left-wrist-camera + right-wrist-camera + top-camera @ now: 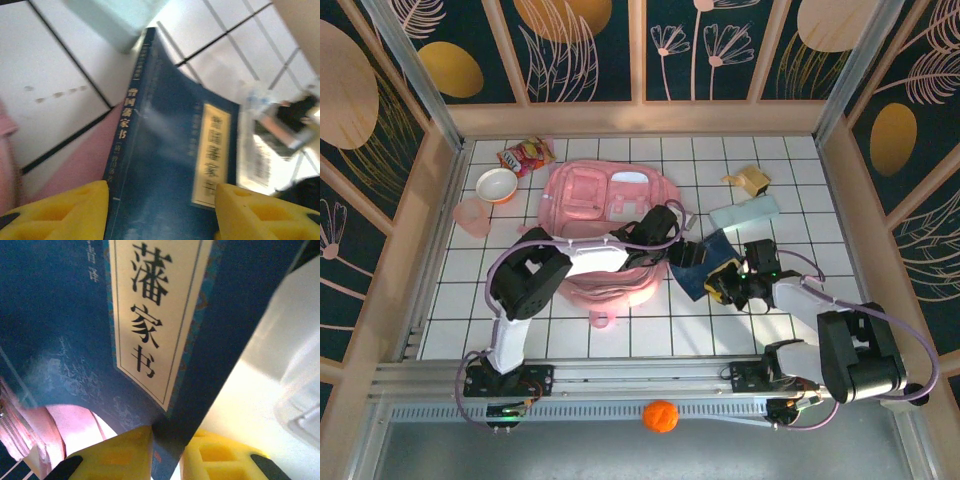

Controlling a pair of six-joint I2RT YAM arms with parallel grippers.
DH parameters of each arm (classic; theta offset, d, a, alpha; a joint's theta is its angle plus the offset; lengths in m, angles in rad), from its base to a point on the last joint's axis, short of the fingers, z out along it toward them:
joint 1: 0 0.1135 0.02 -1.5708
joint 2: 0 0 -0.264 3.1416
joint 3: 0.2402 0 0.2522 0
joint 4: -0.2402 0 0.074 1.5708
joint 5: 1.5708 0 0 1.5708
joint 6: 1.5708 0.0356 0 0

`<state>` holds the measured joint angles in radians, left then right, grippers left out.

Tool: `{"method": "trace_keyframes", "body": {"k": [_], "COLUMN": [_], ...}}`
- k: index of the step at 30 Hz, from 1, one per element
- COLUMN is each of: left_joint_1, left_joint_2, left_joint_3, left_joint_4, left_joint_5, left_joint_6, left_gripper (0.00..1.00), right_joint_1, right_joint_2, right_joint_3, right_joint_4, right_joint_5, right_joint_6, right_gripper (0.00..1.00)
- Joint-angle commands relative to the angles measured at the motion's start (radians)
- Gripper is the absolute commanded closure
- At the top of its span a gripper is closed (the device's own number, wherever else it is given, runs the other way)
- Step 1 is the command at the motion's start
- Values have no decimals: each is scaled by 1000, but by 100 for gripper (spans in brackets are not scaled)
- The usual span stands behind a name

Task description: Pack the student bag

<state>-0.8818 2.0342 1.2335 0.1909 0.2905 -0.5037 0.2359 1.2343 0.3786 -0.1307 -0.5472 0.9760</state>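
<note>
The student bag (590,200) is laid flat on the white-tiled table (650,335), left of centre. A dark blue book (705,262) is seen just beside its right edge. Bare tiles are found in front of the bag and along the near right, while wooden walls close off the left, back and right. A pale mint box (745,212) is set just beyond the book. One corner of the book is clamped between the fingers of the right gripper (167,432). The left gripper (161,189) is held with its fingers apart; contact with the book cannot be judged.
</note>
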Motion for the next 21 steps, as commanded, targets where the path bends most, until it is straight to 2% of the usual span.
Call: {"method": "trace_keyframes", "body": {"k": [1, 3, 8, 12, 15, 21], "left_joint_1": [-45, -42, -39, -36, -22, 3], "left_joint_2": [55, 44, -22, -71, -43, 49], "left_joint_3": [-8, -6, -28, 13, 103, 214], "left_joint_4": [-163, -189, -184, -213, -286, -371], "left_joint_5": [44, -2, 4, -65, -112, -126], "left_joint_6": [27, 47, 63, 115, 182, 215], "left_gripper": [42, 42, 40, 28, 26, 27], "right_joint_1": [23, 31, 45, 46, 46, 45], "right_joint_2": [27, 50, 96, 106, 97, 97], "right_joint_3": [23, 33, 60, 75, 66, 47], "right_joint_4": [98, 89, 74, 24, 2, 17], "right_joint_5": [13, 33, 60, 92, 119, 121], "right_joint_6": [-8, -15, -36, -57, -61, -59], "right_gripper": [80, 81, 83, 83, 83, 83]}}
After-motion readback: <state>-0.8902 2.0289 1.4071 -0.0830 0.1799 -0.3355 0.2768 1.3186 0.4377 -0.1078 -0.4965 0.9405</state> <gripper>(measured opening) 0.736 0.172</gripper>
